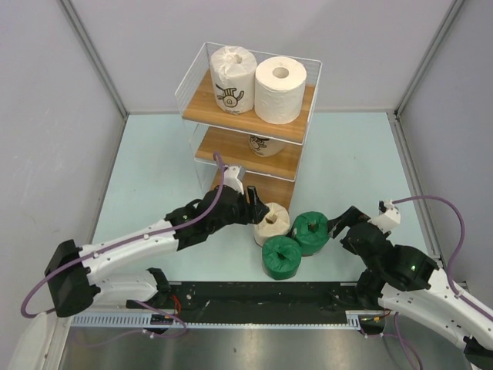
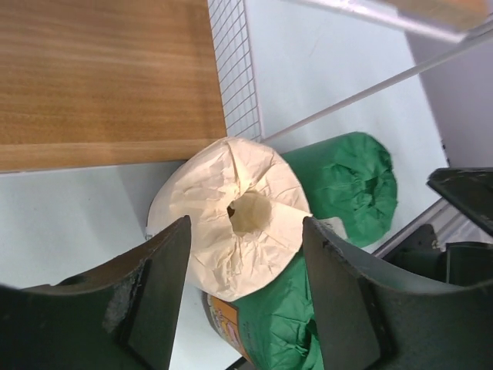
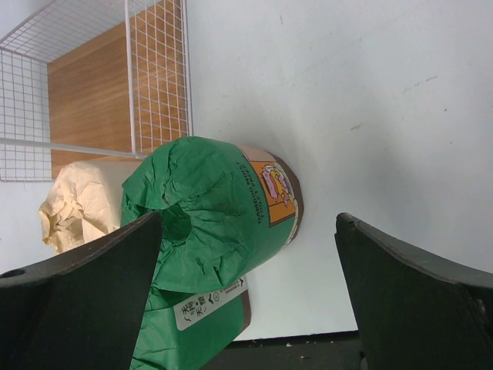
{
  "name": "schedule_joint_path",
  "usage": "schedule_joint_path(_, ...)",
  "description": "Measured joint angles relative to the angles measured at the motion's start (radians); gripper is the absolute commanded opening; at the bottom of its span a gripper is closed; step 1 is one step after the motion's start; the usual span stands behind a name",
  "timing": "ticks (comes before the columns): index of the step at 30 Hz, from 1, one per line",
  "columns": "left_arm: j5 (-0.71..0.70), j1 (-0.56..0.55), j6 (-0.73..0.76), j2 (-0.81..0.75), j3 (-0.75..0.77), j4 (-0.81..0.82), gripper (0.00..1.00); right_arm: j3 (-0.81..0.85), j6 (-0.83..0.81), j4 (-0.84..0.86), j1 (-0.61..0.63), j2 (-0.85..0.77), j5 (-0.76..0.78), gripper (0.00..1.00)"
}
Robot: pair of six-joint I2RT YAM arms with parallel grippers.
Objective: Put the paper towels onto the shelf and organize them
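- Left gripper (image 2: 246,231): jaws wide, both fingers close to the beige roll (image 2: 231,223) but not yet around it. The roll rests on the tabletop (image 2: 69,223) just in front of the shelf's bottom board (image 2: 108,77). Whether the fingers touch the wrapper cannot be told.
- Right gripper (image 3: 248,220): jaws wide, framing a green roll (image 3: 208,208) that stands apart from both fingers.
- Second green roll (image 1: 282,257): just beside its twin and the beige roll, and nearest the arm bases.
- Shelf (image 1: 202,100): the top board carries the logo-wrapped white roll (image 1: 233,77) and the plain white roll (image 1: 280,89) side by side. A further roll (image 1: 267,144) shows partly on the middle board.
- Step in hand, as judged: grasping the beige roll.
  - Centre the fingers across its width before closing.
  - Squeeze lightly, since the paper yields.
  - Lift clear of the neighbouring green rolls so that neither is dragged.
  - Enter a free tier through its open front, because the wire frame stands close.
- Surface: pale blue-green, smooth and matt.
- Room: plain grey panels (image 1: 46,77) enclose the tabletop on three sides.
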Motion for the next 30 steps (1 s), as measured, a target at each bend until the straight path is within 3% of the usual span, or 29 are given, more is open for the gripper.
schedule_joint_path(8,-0.029,0.000,0.002,-0.008,0.000,-0.035,0.83,0.000,0.000,0.000,0.000,0.002,0.000,1.00)
schedule_joint_path(30,-0.031,0.000,0.001,0.215,0.000,-0.012,0.80,0.000,0.000,-0.001,0.000,0.002,0.000,1.00)
